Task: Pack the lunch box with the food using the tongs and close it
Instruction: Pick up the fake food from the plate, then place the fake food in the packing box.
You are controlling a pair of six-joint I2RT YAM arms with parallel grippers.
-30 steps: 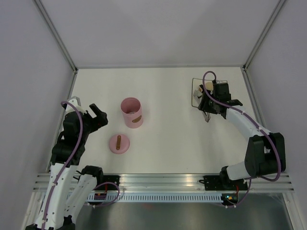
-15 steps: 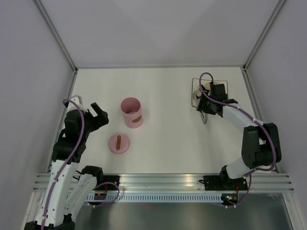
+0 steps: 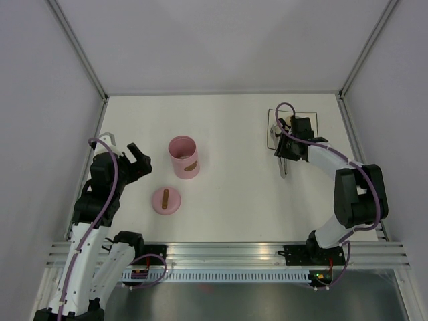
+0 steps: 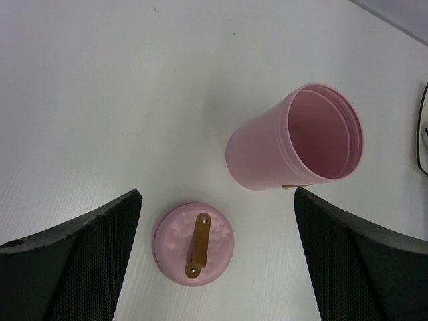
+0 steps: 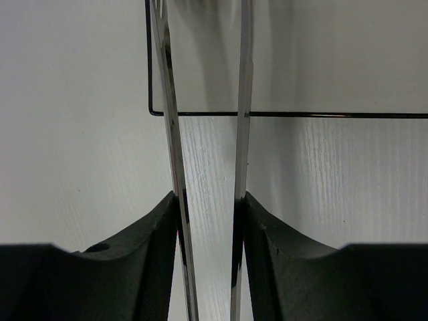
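The pink lunch box [image 3: 183,157] [image 4: 301,144] stands open left of the table's middle, and something pale lies inside it. Its lid [image 3: 166,200] [image 4: 195,243] lies handle up just in front of it. My left gripper [image 3: 127,152] [image 4: 217,194] hovers open to their left, holding nothing. At the near edge of the square plate [image 3: 311,115] [image 5: 321,53], my right gripper [image 3: 289,148] [image 5: 208,197] is shut on the tongs [image 3: 283,168] [image 5: 168,100], pressing one arm with each finger. The tong tips reach over the plate and run out of the wrist view. Of the food, a white piece [image 3: 273,128] peeks out beside the arm.
The table's side rails [image 3: 100,120] and back rail border the white surface. The right arm [image 3: 348,180] curves along the right edge. White tabletop [image 3: 234,167] lies between the lunch box and the plate.
My right gripper has moved down toward the table, turning the tongs more upright in the view and squeezing their arms closer. The left arm has barely moved.
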